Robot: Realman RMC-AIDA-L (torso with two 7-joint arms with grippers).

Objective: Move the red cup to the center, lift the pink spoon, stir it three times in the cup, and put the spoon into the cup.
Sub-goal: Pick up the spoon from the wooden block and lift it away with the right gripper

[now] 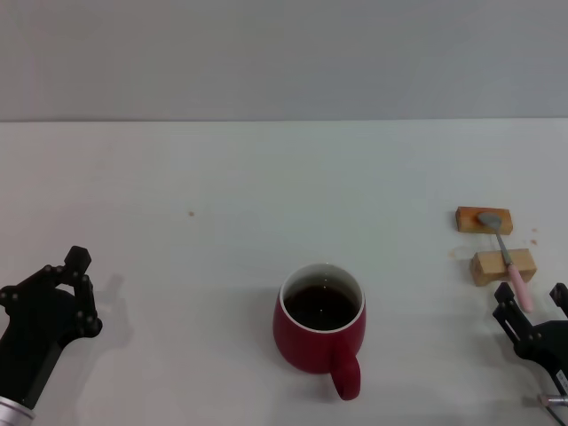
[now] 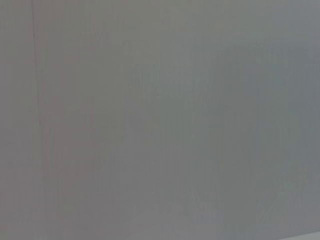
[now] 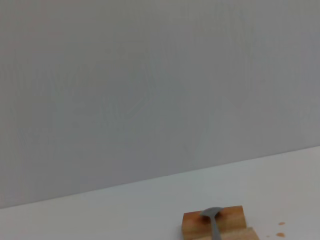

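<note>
- The red cup stood nearest the robot in the head view, about at the middle of the white table, upright, with dark liquid inside and its loop handle turned toward the near edge.
- Bare tabletop lay on every side of the cup, touching nothing, with wide open room to both its left and right.
- The left gripper sat low at the near left corner of the head view, well apart from the cup; its black fingers looked curled toward each other, but whether they were spread or pressed together I cannot tell.
- The right gripper sat at the near right corner, close to the frame's edge, just near of the spoon's handle end; its fingers stood spread, with the handle's end between them.
- The pink spoon lay beyond that gripper, bridged across two tan wooden blocks, grey bowl resting on the far block and pale pink handle running past the near block toward the right gripper.
- The blocks stood near the table's right side, well apart from the cup, with a small gap between them.
- In the right wrist view the spoon's bowl rested on the far block, with open table behind it.
- Farthest off, the table's far edge met a plain grey wall; the left wrist view showed only grey surface.
</note>
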